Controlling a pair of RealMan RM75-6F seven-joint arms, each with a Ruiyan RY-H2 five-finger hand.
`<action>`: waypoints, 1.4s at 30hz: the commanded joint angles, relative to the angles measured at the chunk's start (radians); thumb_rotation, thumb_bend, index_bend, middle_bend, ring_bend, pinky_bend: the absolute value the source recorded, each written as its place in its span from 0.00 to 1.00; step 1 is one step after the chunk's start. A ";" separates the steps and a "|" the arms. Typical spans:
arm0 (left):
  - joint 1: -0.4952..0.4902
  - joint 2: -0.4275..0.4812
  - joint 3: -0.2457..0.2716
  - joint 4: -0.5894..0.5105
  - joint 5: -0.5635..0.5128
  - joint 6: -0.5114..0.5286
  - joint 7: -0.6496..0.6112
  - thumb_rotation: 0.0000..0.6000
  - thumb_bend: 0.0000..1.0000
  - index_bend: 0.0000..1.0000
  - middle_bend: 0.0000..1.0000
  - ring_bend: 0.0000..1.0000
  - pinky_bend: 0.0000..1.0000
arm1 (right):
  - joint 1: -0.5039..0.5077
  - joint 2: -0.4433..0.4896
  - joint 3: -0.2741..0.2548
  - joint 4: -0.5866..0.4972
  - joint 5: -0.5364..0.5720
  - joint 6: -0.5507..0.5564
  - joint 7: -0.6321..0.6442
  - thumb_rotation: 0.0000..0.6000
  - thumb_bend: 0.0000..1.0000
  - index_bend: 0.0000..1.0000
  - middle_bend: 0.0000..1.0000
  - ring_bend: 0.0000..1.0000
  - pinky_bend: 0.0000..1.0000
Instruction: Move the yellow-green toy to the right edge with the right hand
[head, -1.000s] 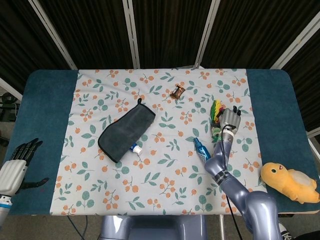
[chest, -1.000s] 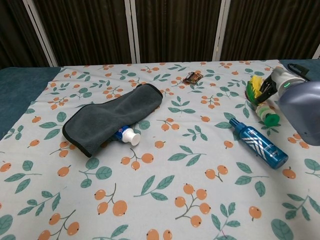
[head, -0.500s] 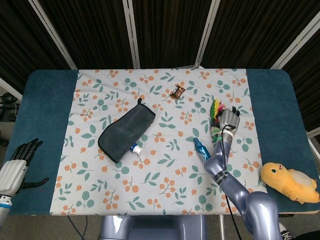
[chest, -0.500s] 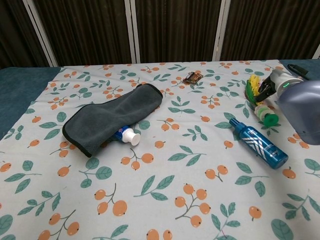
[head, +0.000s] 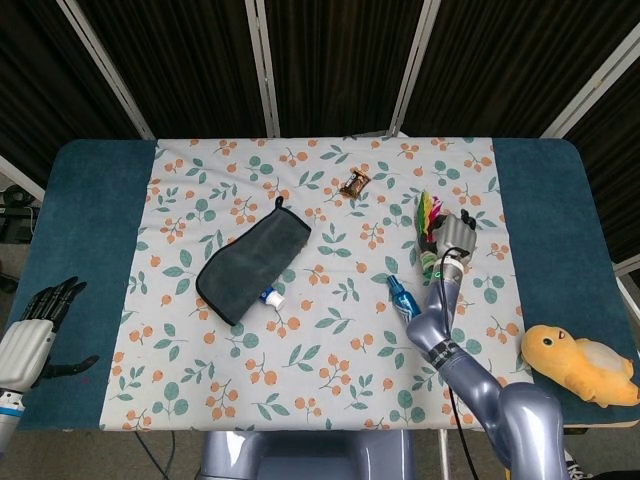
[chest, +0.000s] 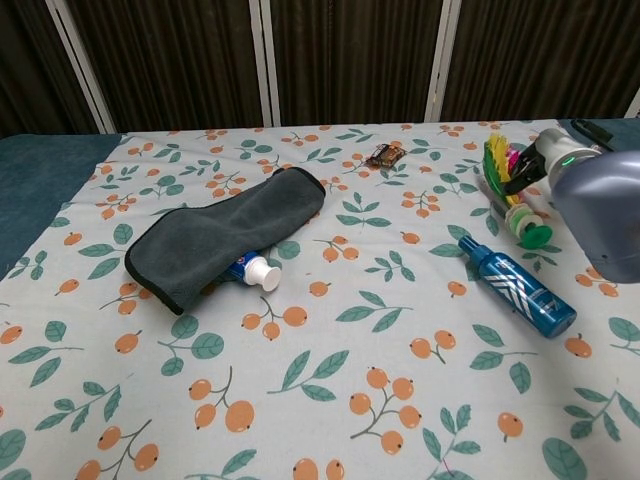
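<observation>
Resting off the cloth at the far left, the left hand (head: 40, 325) hangs above the blue table edge, fingers apart and holding nothing. Next along, on the patterned tablecloth (head: 200, 190), lies a grey towel (head: 253, 257) with a small white-capped tube (head: 271, 296) poking out from under it, and further back sits a brown snack wrapper (head: 354, 183). A blue bottle (head: 402, 297) lies on its side just left of the right arm.

Beyond it, the right hand (head: 455, 238) sits against the yellow-green toy (head: 430, 225), a feathered thing with a green cap at its near end. From the chest view the dark fingers (chest: 522, 176) appear to close on the toy (chest: 497, 162), so I judge it held, though how firmly I cannot tell. The toy is on the cloth's right part, well short of the right edge.

To do this well, the grip should be secure before carrying, the toy kept clear of the bottle, and set down on the blue strip away from the yellow plush duck (head: 578, 362).
</observation>
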 joint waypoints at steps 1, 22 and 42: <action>0.000 0.000 0.000 0.000 0.001 0.001 0.001 1.00 0.17 0.00 0.00 0.00 0.00 | -0.018 0.034 0.012 -0.084 -0.001 0.047 -0.003 1.00 0.38 0.62 0.37 0.00 0.00; -0.008 -0.014 -0.001 -0.010 0.013 -0.001 0.026 1.00 0.17 0.00 0.00 0.00 0.00 | -0.303 0.360 0.037 -0.823 0.061 0.350 0.006 1.00 0.39 0.63 0.38 0.00 0.00; -0.024 -0.037 -0.002 -0.020 0.018 -0.014 0.073 0.99 0.17 0.00 0.00 0.00 0.00 | -0.525 0.513 -0.104 -1.170 -0.002 0.475 0.158 1.00 0.39 0.63 0.38 0.00 0.00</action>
